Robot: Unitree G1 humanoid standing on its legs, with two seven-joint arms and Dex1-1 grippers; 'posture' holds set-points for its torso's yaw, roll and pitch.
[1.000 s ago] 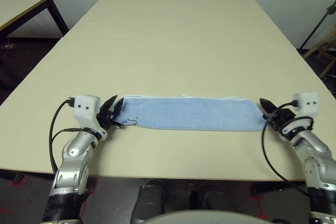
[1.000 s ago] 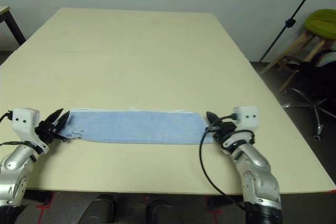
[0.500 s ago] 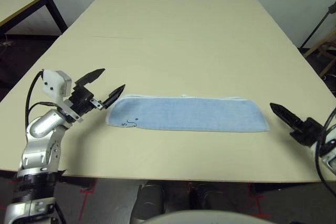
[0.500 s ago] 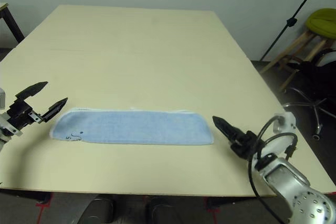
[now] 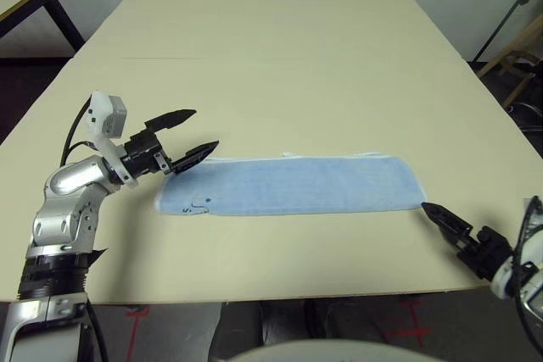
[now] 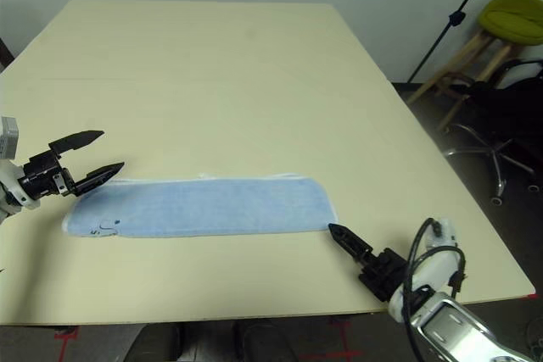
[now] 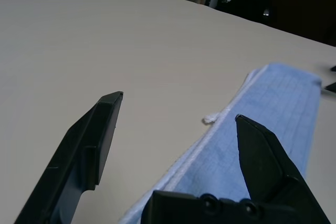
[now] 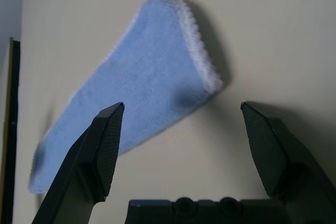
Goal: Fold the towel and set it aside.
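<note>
The towel [image 5: 293,185] lies flat on the table [image 5: 280,57] as a long, narrow blue strip running left to right near the front edge, already doubled lengthwise by the look of its white-stitched far edge and the small white loop [image 7: 210,118] poking out along that edge. Dark embroidery [image 5: 197,206] sits near its left end.

Our left gripper [image 5: 193,136] hovers above and just beyond the towel's left end, fingers spread wide and holding nothing. Our right gripper [image 8: 189,129] is low near the table's front edge, just off the towel's right end, fingers likewise released and empty, pointing at that rounded corner.

As we judge it, the step in hand is the next fold: bringing one short end over onto the other. To do it well, we should pinch both layers at an end corner, not just the top one, lift only enough to clear the cloth, and carry the end straight along the strip so the stitched edges line up. The other gripper could press the far end down to stop the strip sliding on the smooth table.
</note>
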